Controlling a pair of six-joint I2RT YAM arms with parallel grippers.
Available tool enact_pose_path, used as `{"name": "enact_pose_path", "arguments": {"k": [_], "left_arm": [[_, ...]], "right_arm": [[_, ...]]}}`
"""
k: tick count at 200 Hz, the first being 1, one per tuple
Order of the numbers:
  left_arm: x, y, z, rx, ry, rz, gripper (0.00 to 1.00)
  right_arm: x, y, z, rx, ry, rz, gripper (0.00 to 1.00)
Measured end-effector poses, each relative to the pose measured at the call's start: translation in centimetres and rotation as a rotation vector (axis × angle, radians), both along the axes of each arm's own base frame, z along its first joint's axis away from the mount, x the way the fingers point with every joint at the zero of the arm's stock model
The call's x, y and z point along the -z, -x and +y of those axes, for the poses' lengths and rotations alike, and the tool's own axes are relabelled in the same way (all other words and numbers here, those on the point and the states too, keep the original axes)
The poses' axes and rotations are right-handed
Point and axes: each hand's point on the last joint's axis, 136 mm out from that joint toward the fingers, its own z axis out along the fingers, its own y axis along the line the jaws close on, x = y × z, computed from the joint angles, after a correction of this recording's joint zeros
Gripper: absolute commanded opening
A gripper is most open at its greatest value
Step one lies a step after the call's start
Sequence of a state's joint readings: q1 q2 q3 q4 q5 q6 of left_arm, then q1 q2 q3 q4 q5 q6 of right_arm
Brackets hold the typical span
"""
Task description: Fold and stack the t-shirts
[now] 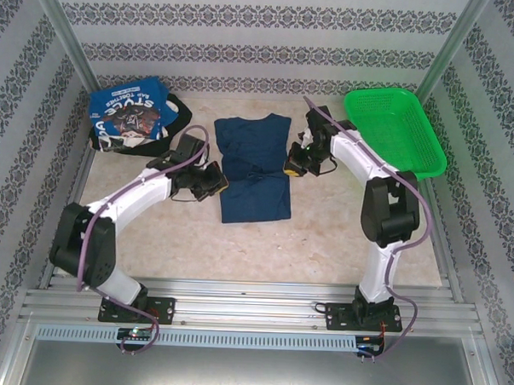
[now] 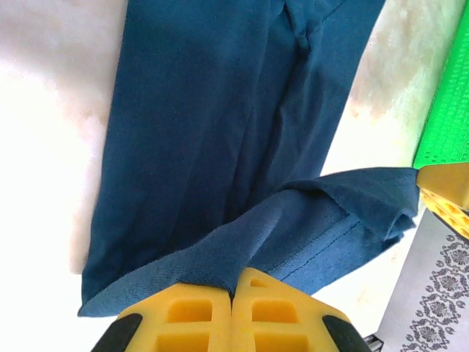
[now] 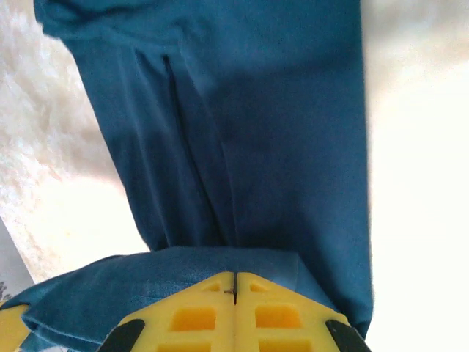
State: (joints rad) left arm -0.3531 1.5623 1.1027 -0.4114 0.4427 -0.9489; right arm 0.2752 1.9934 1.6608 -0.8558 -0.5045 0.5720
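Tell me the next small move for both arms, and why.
Probably lower both tools evenly, a little: the left tool and right tool are each shut on an edge of the navy t-shirt, which otherwise lies flat, so an even lowering keeps the fold straight.

1 spread t-shirt [image 1: 254, 171], perhaps 2 heaped t-shirts [image 1: 128, 119], 1 basket [image 1: 392, 130], 2 grippers [image 1: 216, 182] [image 1: 290, 167].

The pale beige worktop [image 1: 263, 244] carries a dark blue t-shirt [image 1: 254, 171] in the middle of the frame, partly folded. At the upper left lies a crumpled blue t-shirt with white lettering [image 1: 128, 114], with a black t-shirt [image 1: 182, 114] touching it. A green mesh basket [image 1: 394, 130] stands at the upper right.
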Motion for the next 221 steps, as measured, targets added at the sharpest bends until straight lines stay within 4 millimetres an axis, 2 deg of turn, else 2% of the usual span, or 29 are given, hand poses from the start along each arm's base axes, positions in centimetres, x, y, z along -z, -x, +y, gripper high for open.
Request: {"name": "enact_pose_path", "arguments": {"k": [39,87,96,101,109,117,121,131,153,165,177,201,212,221], "left_arm": [[1.7,-3.9,-0.3,0.029,0.014,0.021,0.0],[4.5,-7.4,0.1,0.034,0.036,0.06,0.02],[4.8,-8.2,0.0,0.037,0.044,0.058,0.1],[4.9,-8.7,0.0,0.038,0.048,0.053,0.18],[5.1,-9.3,-0.1,0.043,0.054,0.047,0.36],[5.2,-9.8,-0.2,0.045,0.062,0.035,0.46],[5.1,-10.0,-0.3,0.047,0.067,0.031,0.5],[5.0,-10.3,-0.4,0.043,0.077,0.023,0.59],[3.8,-10.9,-0.3,0.039,0.091,-0.013,0.78],[2.3,-10.3,0.0,0.033,0.095,-0.043,0.8],[0.3,-8.8,0.4,0.028,0.102,-0.075,0.8],[-4.0,-3.6,1.1,0.02,0.11,-0.151,0.78],[-4.5,-1.1,1.0,0.021,0.118,-0.167,0.75],[-3.8,0.9,0.6,0.029,0.129,-0.151,0.73]], "right_arm": [[1.3,-3.0,-0.2,0.007,0.016,0.008,0.0],[3.8,-5.6,-0.6,0.015,0.051,0.04,0.0],[4.2,-6.0,-0.7,0.019,0.062,0.044,0.0],[4.4,-6.2,-0.9,0.022,0.067,0.046,0.0],[4.7,-6.5,-1.1,0.027,0.077,0.049,0.0],[5.0,-6.8,-1.4,0.035,0.085,0.051,0.05],[5.1,-7.0,-1.7,0.039,0.09,0.051,0.09],[5.3,-7.3,-2.1,0.05,0.09,0.054,0.28],[5.1,-7.9,-3.4,0.07,0.089,0.04,0.5],[4.9,-7.5,-4.2,0.071,0.088,0.02,0.58],[4.4,-5.9,-5.1,0.077,0.089,0.02,0.59],[1.8,-1.6,-6.5,0.095,0.065,-0.01,0.59],[0.6,0.4,-6.4,0.09,0.031,-0.029,0.59],[0.1,1.7,-6.0,0.081,-0.007,-0.045,0.59]]}}
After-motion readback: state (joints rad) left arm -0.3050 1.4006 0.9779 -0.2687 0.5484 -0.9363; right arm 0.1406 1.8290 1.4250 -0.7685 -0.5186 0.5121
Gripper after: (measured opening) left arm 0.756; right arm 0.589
